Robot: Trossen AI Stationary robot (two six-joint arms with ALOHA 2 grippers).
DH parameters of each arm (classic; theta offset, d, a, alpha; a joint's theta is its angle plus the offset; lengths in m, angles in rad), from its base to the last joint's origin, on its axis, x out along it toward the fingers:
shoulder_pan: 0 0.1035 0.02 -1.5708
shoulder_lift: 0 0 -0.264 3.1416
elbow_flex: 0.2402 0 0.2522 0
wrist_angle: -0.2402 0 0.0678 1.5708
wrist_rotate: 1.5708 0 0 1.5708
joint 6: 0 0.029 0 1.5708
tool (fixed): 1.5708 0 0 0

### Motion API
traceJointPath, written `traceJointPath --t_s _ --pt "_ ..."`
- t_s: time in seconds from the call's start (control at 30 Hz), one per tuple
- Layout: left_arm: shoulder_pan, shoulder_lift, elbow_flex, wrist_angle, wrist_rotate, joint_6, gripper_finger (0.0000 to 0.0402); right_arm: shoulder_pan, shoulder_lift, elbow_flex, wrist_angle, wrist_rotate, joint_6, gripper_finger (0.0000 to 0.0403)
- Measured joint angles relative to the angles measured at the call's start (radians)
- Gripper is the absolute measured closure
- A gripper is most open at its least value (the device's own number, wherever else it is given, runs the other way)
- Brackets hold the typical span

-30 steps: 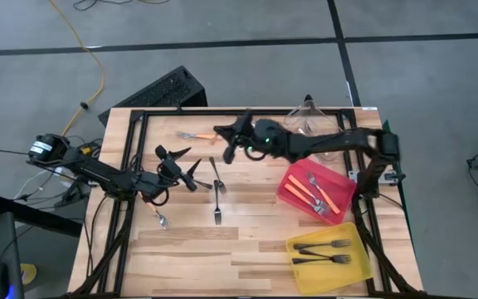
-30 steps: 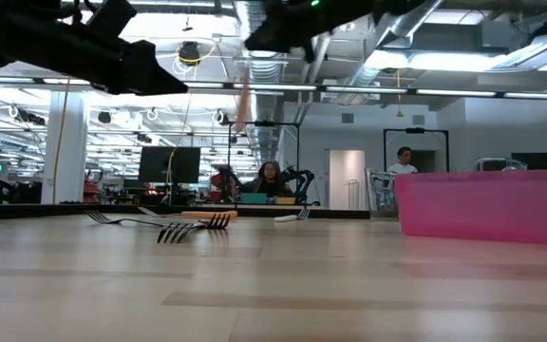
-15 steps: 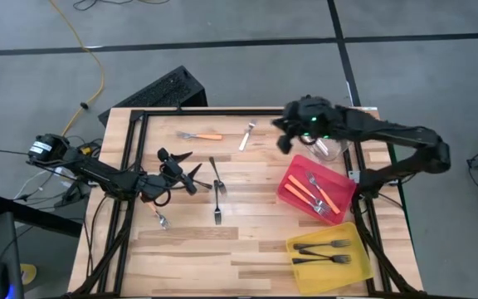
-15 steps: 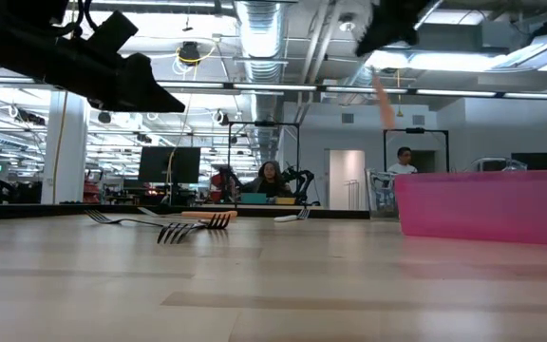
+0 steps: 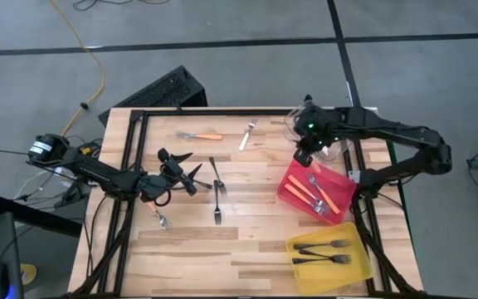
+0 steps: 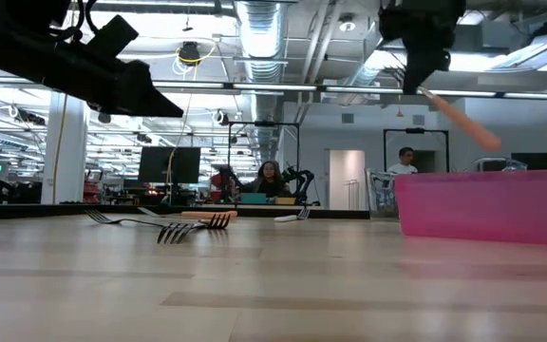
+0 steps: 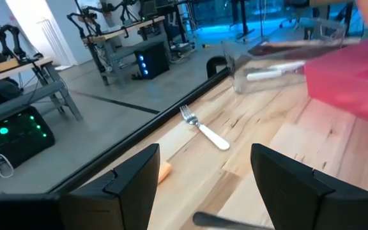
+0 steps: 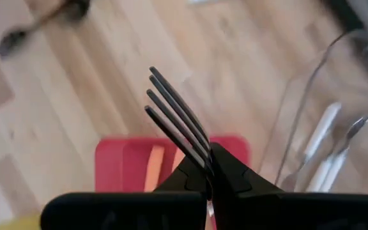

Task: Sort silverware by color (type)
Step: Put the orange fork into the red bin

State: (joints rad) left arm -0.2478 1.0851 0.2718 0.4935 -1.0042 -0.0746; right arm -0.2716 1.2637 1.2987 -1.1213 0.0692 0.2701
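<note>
Progress: sorting looks well past halfway, judged by what already lies in the bins.
Red bin (image 5: 338,202): several orange-handled forks (image 5: 320,194) inside.
Yellow bin (image 5: 359,260): three black forks (image 5: 323,252) inside.
Clear bin (image 5: 305,115): pale-handled pieces visible through its wall in the right wrist view; count unclear.
Right gripper (image 5: 303,156): fingers clenched on an orange-handled fork (image 8: 177,122), held in the air over the red bin's far-left corner, tines out ahead of the fingers.
Left gripper (image 5: 191,177): fingers spread wide and grasping nothing, above the counter (image 5: 247,241) beside the loose black forks.
Left on counter: two orange-handled forks (image 5: 201,135), one pale fork (image 5: 246,136), and two black forks (image 5: 217,175).
Next need: likely dropping the held fork into the red bin.
</note>
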Motion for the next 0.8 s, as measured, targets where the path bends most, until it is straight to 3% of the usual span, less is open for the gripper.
traceJointPath --t_s 0.23,0.5,0.8 --pt "0.000 0.000 0.000 -0.069 0.000 -0.059 0.0168 0.080 0.051 -0.043 -0.075 -0.090 0.004 0.0380" --pt "0.000 0.000 0.000 -0.084 0.000 -0.070 0.0168 0.163 -0.027 -0.267 0.068 -0.247 0.045 0.0380" --pt "0.001 0.000 0.000 -0.085 0.000 -0.079 0.0168 0.056 -0.101 -0.507 0.191 -0.454 0.005 0.0381"
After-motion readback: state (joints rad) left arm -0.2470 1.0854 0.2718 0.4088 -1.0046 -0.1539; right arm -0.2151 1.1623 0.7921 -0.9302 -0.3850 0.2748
